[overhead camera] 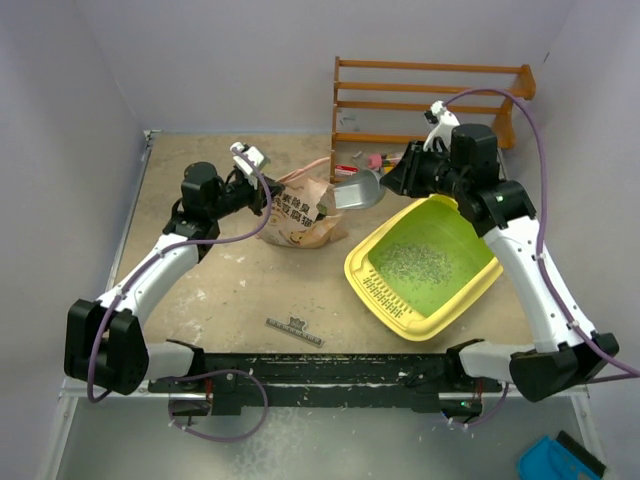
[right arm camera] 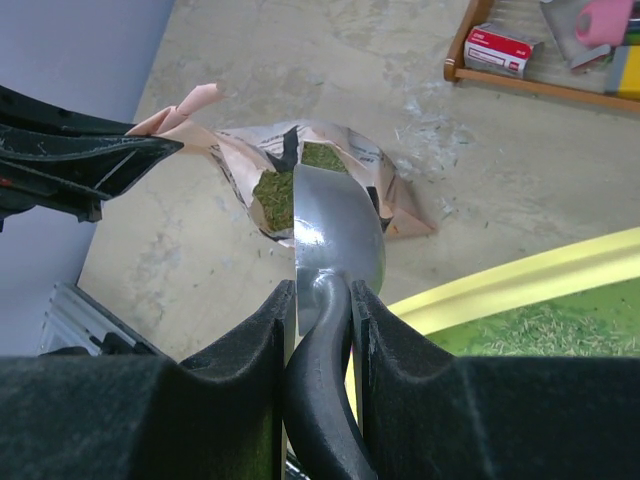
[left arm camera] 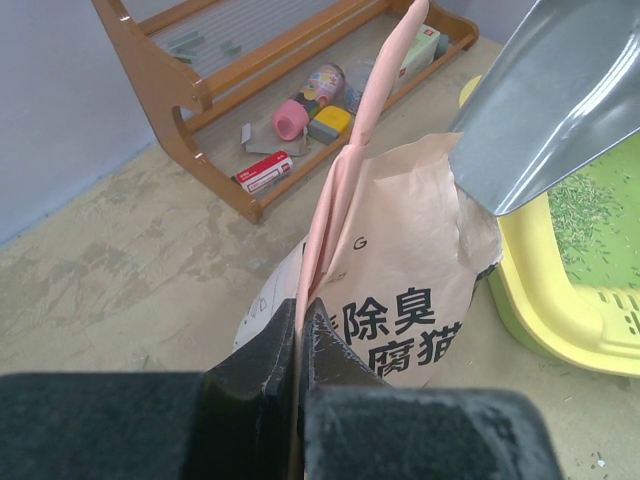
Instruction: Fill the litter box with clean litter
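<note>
Both arms are bolted at the near edge of the tan table. A small dark flat clip lies just beyond the bases. The left arm rises from the near left corner and reaches far and right, its wrist turned right. The right arm climbs from the near right corner along the right side, its forearm bent left.

The large yellow plastic litter box sits right of centre, turned diagonally, with its slotted strip on the near-left rim. Its right corner lies close under the right arm. A thin scatter of pale grey-green clean litter covers the middle of its green floor. A stretch of bare tabletop lies between the box's left side and the left arm.

Farther back, just left of the box, stands the tan printed paper bag, with more granules visible in its open mouth. The left gripper is clamped shut on the bag's pink top strip. The right gripper is closed on the black handle of a silver metal scoop. The scoop's bowl hangs at the bag's mouth, just beyond the box's far-left corner. An orange wooden rack stands against the far wall, close behind the right wrist.
</note>
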`<act>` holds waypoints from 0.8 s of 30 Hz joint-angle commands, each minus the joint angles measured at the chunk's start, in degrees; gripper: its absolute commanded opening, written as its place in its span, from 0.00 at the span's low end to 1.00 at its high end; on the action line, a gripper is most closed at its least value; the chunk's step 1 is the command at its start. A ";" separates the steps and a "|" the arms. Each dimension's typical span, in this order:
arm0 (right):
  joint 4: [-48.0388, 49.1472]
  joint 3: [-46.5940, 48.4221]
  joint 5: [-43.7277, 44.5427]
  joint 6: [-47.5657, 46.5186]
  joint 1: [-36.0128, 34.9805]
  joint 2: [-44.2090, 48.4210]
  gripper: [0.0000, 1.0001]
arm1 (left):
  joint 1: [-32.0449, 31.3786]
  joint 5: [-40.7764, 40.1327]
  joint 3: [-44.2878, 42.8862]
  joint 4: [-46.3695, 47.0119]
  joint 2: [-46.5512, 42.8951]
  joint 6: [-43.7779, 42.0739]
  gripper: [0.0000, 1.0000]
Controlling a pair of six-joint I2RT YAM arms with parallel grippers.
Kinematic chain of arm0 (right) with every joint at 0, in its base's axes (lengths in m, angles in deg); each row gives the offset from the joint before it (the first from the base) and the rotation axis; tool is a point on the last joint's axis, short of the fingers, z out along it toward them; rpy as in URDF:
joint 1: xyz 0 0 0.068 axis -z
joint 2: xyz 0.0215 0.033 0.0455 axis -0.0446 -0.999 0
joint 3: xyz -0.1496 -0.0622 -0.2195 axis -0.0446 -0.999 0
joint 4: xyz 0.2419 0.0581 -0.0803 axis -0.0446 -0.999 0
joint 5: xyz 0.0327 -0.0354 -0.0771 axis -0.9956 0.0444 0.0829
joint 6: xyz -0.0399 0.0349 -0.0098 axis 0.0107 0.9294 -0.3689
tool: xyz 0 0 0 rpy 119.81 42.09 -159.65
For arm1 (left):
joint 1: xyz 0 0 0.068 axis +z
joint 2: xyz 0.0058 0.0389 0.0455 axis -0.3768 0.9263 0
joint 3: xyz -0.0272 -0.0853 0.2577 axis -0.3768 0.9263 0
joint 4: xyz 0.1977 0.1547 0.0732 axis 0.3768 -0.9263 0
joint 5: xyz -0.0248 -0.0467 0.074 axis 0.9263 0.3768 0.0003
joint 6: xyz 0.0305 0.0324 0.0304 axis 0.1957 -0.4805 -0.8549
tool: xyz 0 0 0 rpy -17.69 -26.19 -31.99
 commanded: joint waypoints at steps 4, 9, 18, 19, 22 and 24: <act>4.84 4.72 -3.72 -0.02 -1.23 -4.18 0.00 | 0.16 -0.53 -1.44 4.26 -3.85 0.01 0.00; 2.62 7.67 -1.69 -1.80 -2.04 -9.14 0.00 | 0.16 -1.61 -1.12 4.66 -4.54 0.12 0.00; -5.59 15.86 9.99 -6.21 -7.84 -19.17 0.00 | 0.32 -3.61 -0.23 6.06 -6.01 0.98 0.00; -6.03 16.55 11.92 -6.63 -8.70 -20.03 0.00 | 0.28 -3.93 -0.12 6.10 -6.10 0.87 0.00; -7.08 18.79 14.45 -7.06 -9.99 -22.50 0.00 | 0.29 -4.66 0.19 6.48 -6.50 0.84 0.00; -7.95 20.52 16.36 -7.52 -10.72 -23.93 0.00 | 0.25 -5.03 0.33 6.45 -6.60 0.70 0.00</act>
